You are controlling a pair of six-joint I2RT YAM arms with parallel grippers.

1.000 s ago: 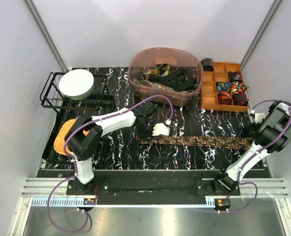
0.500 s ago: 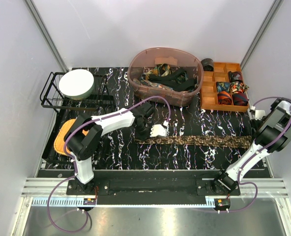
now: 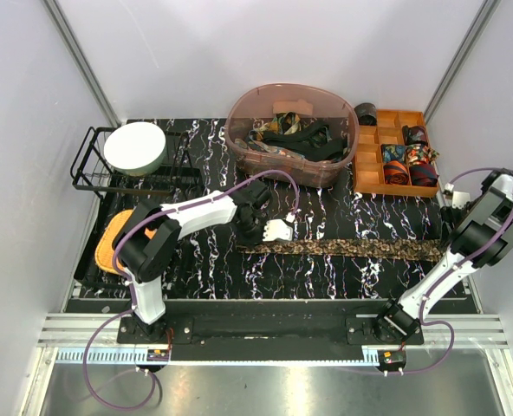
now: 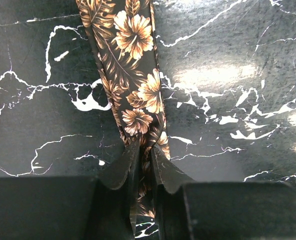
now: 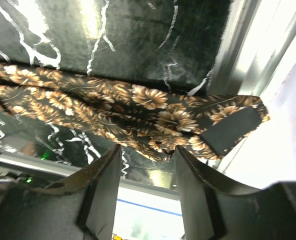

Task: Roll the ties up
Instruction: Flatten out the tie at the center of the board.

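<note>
A long dark brown tie with tan flowers [image 3: 352, 249] lies flat on the black table with white marble lines [image 3: 343, 217]. It runs sideways across the front part of the table, from near the middle to the right edge.

The left gripper [image 4: 145, 159] is squeezed tight on the thin end of this tie. The cloth sits pinched between its two black fingers [image 4: 125, 167], right down at the table top.

The right gripper [image 5: 148, 152] is at the wide end of the tie, by the right edge of the table. Its fingers stand apart with nothing held between them. It may be just above the cloth, but I cannot tell if it touches. A black label band [image 5: 230, 127] shows on the wide end.

At the back is a pink see-through plastic tub [image 3: 326, 173] with more loose ties [image 3: 295, 137] inside. Just beside it on the right is an orange wooden tray with little boxes [image 3: 371, 178], and some rolled ties [image 3: 410, 169] sit in it.
</note>
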